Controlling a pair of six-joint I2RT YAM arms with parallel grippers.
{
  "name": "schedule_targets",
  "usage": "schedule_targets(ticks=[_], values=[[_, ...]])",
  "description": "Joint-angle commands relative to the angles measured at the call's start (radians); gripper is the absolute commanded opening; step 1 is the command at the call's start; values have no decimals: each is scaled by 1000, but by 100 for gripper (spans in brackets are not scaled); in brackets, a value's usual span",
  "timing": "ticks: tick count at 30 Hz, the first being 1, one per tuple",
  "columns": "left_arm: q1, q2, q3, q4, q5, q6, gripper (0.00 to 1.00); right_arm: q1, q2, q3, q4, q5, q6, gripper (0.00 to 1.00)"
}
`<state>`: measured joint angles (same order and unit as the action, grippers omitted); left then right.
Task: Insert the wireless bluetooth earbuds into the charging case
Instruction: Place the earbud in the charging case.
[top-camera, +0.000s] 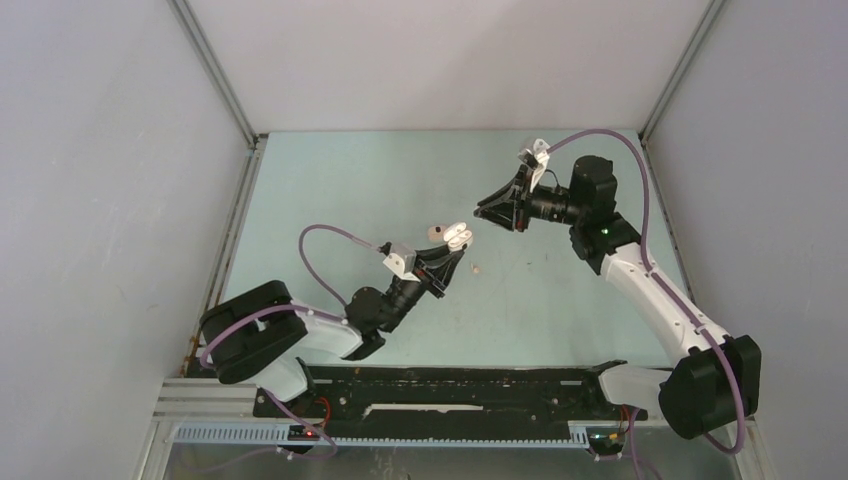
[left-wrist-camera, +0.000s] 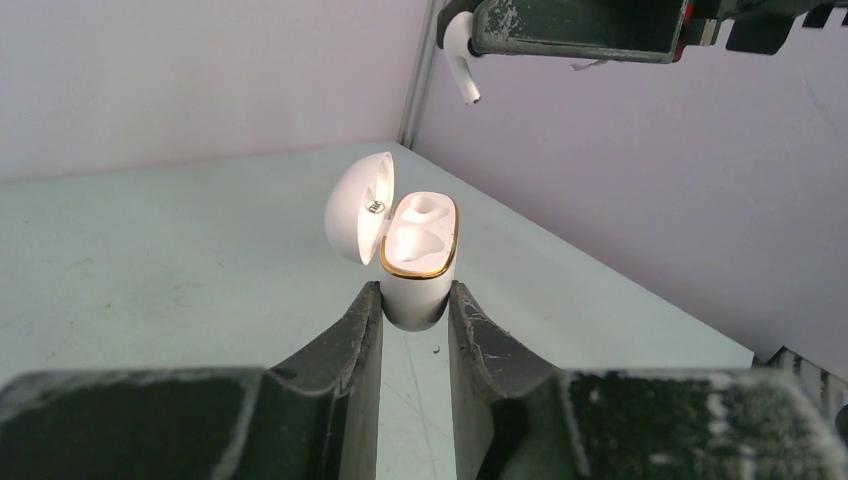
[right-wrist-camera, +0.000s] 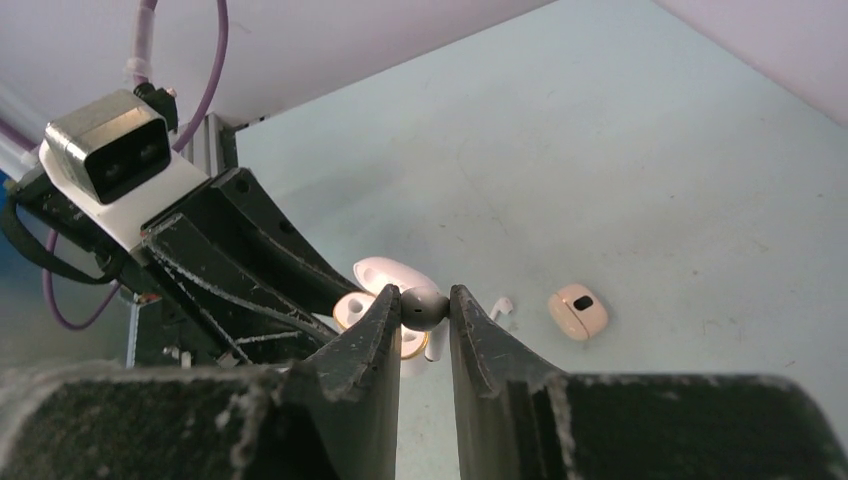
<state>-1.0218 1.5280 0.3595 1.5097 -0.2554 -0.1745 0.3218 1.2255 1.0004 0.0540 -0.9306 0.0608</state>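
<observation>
The white charging case (left-wrist-camera: 420, 250) has a gold rim and its lid (left-wrist-camera: 358, 205) stands open, showing two empty sockets. My left gripper (left-wrist-camera: 413, 300) is shut on the case's lower body and holds it above the table (top-camera: 330, 200). My right gripper (right-wrist-camera: 425, 305) is shut on a white earbud (right-wrist-camera: 424, 308) by its round head. In the left wrist view this earbud (left-wrist-camera: 460, 55) hangs stem-down above and behind the open case. In the top view the right gripper (top-camera: 482, 212) sits just right of the case (top-camera: 457, 236), with a small gap between them. Another white earbud (right-wrist-camera: 500, 306) lies on the table.
A small closed tan case (right-wrist-camera: 578, 310) with a dark spot lies on the table beside the loose earbud. Grey walls enclose the table on the left, back and right. The arm bases stand along the near edge.
</observation>
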Motion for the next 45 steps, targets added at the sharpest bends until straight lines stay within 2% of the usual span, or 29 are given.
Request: schedule_targets(ticks=[1,9,19,45], values=[[-7,1,42,81,-42,-43,0,17,-15,-8,159,64,103,0],[-8,-3,78,81,-56,-131,0,82,-8,-10,189,110,47,0],[-8,-23,95,81,-67,-194,0,92,-16,-43,207,106,20,0],[-6,-36,90,81,-78,-203,0,113,-11,-75,212,98,-12,0]])
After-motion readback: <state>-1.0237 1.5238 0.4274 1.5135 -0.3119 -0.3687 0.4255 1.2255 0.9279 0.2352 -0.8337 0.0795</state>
